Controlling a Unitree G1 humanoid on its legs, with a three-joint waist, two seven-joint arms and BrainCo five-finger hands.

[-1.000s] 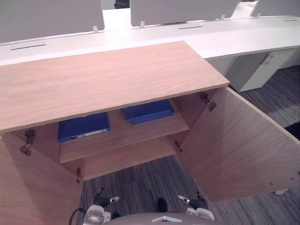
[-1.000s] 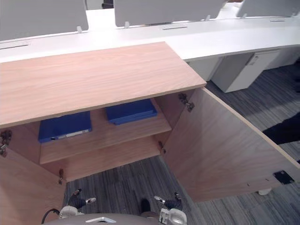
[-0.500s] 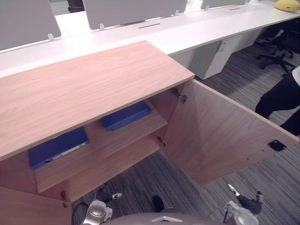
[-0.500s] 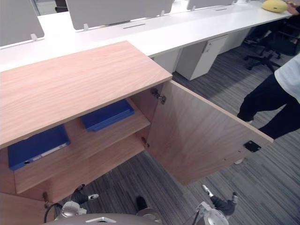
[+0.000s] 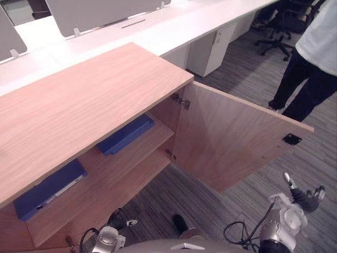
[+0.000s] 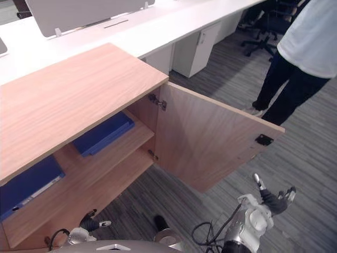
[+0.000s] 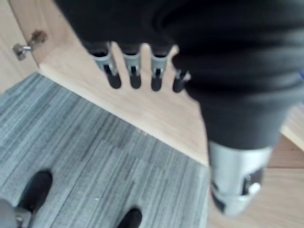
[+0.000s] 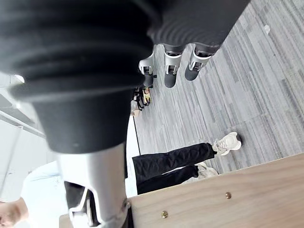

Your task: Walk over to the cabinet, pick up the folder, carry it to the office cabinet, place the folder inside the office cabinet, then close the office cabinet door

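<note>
Right hand (image 5: 304, 201) swung outward; blue folder (image 5: 126, 134) lies flat, shelved.

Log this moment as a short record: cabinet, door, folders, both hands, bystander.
cabinet: wooden, low, front open
right door: swung wide open
folders: blue folder and second blue folder, flat on upper shelf
left hand: low near cabinet, fingers straight, empty
right hand: out beside open door, fingers straight, empty
person: standing on carpet beyond door

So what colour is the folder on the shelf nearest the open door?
The folder is blue, clearest in the left eye view.
</note>
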